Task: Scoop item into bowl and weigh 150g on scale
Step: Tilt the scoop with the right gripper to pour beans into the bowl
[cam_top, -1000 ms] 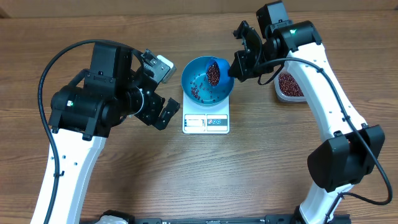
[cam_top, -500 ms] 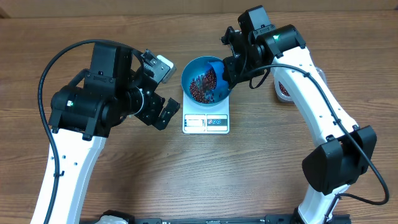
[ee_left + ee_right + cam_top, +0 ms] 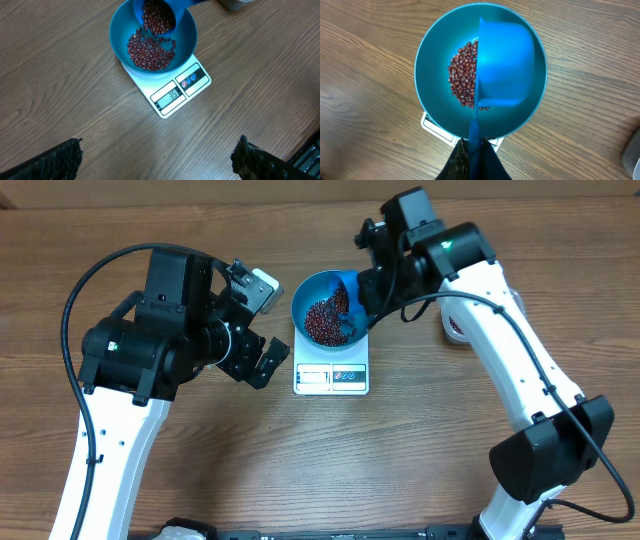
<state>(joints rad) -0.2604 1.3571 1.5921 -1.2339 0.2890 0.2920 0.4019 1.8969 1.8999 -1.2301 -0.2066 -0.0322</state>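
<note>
The blue bowl (image 3: 301, 298) stands on the white scale (image 3: 332, 377) at the table's middle. A heap of red-brown beans (image 3: 322, 321) lies inside it. My right gripper (image 3: 367, 292) is shut on the handle of a small blue scoop (image 3: 347, 288), which is tipped on its side over the bowl's right half. In the right wrist view the scoop (image 3: 505, 65) covers half of the bowl (image 3: 426, 55), with beans (image 3: 462, 75) beside it. Beans still spill from the scoop (image 3: 156, 14) in the left wrist view. My left gripper (image 3: 266, 326) hangs open left of the scale, holding nothing.
A clear tub (image 3: 455, 326) with beans sits to the right, mostly hidden behind my right arm. The scale's display (image 3: 169, 95) faces the front edge and shows digits. Bare wooden table lies in front of the scale and under my left gripper (image 3: 157, 145).
My right gripper kept the scoop over the bowl and tipped it further. The heap of beans in the bowl has grown. The left arm has not moved.
</note>
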